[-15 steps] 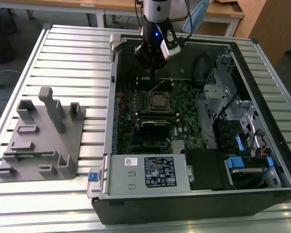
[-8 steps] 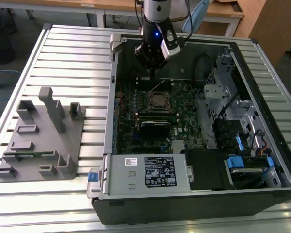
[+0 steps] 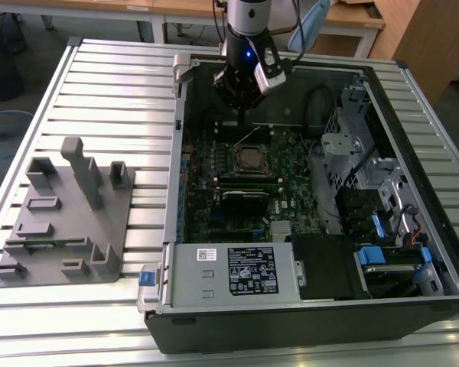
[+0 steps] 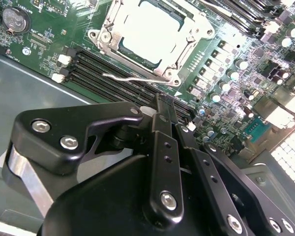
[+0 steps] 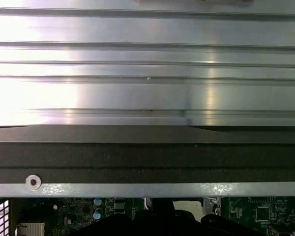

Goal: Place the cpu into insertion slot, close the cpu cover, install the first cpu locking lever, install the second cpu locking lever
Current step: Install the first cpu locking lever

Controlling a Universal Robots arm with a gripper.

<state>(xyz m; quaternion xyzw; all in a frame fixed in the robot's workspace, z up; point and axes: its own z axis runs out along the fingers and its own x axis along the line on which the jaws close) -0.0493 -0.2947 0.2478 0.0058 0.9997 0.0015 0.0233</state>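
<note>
Your jaws are pinched narrow, gripping nothing. In the exterior view the cpu (image 3: 251, 158) lies at their 6 o'clock, framed by the lowered cpu cover (image 4: 102, 37) — one wire lever (image 4: 130, 77) loose.

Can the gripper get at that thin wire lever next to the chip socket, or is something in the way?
Probably yes. The case lies open, the gripper hangs close above the board, and nothing stands between it and the wire lever beside the cpu cover.

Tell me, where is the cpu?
The cpu lies at the middle of the green motherboard in the exterior view; the second wrist view shows the cpu cover framing it.
</note>
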